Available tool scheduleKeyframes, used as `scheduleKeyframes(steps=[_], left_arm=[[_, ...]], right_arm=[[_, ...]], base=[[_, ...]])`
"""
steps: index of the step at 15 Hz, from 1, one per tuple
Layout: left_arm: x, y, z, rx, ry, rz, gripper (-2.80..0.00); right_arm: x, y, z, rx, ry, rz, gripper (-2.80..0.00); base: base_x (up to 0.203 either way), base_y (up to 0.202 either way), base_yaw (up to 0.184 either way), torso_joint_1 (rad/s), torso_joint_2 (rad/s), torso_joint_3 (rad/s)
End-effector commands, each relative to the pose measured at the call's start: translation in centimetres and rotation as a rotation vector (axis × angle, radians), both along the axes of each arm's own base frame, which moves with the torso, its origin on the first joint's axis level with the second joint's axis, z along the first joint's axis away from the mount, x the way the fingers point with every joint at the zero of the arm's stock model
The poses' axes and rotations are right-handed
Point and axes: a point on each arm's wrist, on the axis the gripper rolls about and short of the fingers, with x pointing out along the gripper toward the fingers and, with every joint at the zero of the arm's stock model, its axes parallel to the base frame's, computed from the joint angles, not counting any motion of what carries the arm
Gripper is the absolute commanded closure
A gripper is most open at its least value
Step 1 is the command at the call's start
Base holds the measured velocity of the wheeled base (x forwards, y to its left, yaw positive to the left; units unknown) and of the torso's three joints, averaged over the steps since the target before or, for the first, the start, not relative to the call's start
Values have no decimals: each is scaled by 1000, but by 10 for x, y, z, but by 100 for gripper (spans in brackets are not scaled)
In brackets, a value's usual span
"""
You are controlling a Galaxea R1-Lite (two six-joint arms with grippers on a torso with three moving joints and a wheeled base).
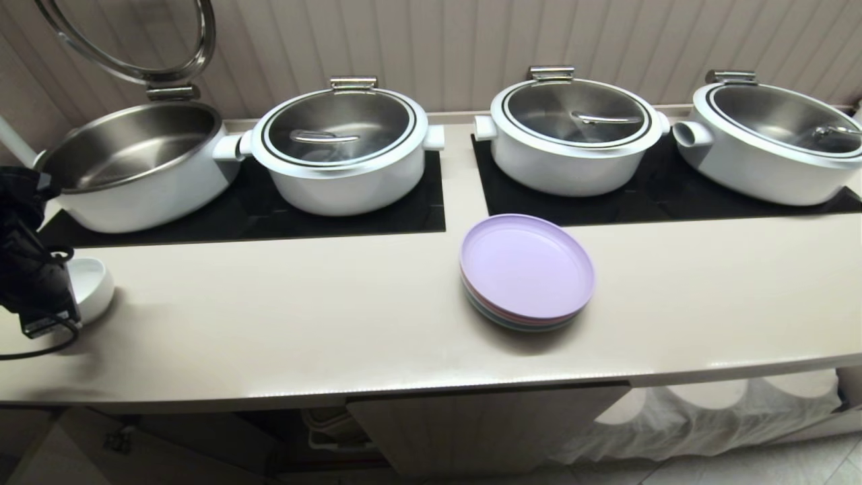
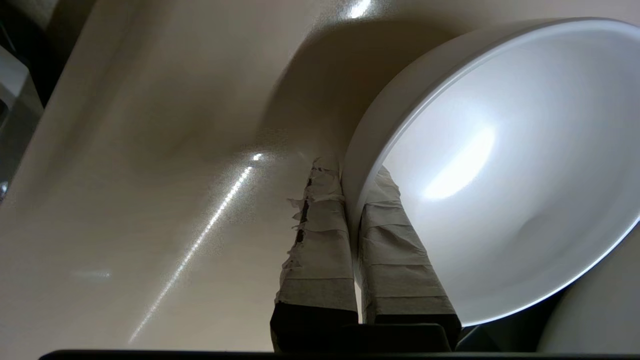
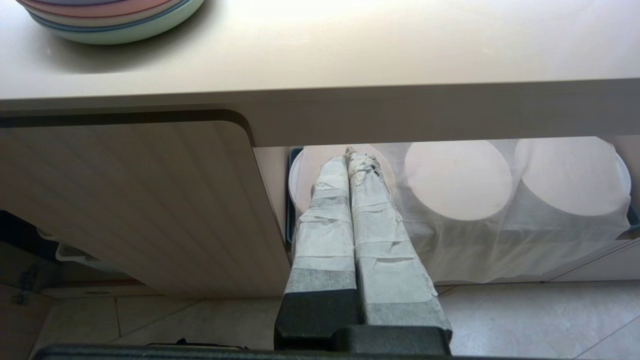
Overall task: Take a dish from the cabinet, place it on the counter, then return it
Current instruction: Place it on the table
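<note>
The dish [image 1: 94, 286] [image 2: 500, 175], a small plain white bowl, is at the far left of the beige counter [image 1: 303, 323], tilted; I cannot tell whether its foot touches the top. My left gripper [image 2: 354, 167] is shut on its rim, one taped finger inside and one outside. In the head view the black left arm [image 1: 30, 269] covers part of the bowl. My right gripper [image 3: 350, 156] hangs shut and empty below the counter edge [image 3: 350, 107], in front of the cabinet. The cabinet's ribbed door [image 3: 140, 200] [image 1: 485, 424] stands ajar.
Several white pots [image 1: 343, 148] sit on black inset panels [image 1: 269, 215] at the back; the leftmost one [image 1: 135, 162] has its lid raised. A stack of plates with a lilac one on top [image 1: 526, 269] is mid-counter. A white cloth over round plates [image 3: 500, 200] fills the right shelf.
</note>
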Motion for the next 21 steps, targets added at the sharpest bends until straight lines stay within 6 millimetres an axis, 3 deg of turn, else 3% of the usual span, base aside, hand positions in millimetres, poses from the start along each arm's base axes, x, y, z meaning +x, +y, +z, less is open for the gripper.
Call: scheduleKeyframes(steps=[1,7,8,16,21], left_arm=[[0,0,2,-6,-8,6,0],[0,0,5,-31,-23,-7,0],[1,0,6,-31,-25,-6,-280],[3,2,21,2,-78,-9,-280],[4,2,20,2,-75,-13,-280]], right_arm=[[0,0,0,0,0,0,0],[0,0,0,0,0,0,0],[0,0,0,0,0,0,0],[0,0,0,0,0,0,0],[0,0,0,0,0,2,0]], base=[[0,0,0,0,0,0],[0,0,0,0,0,0],[0,0,0,0,0,0],[0,0,0,0,0,0],[0,0,0,0,0,0]])
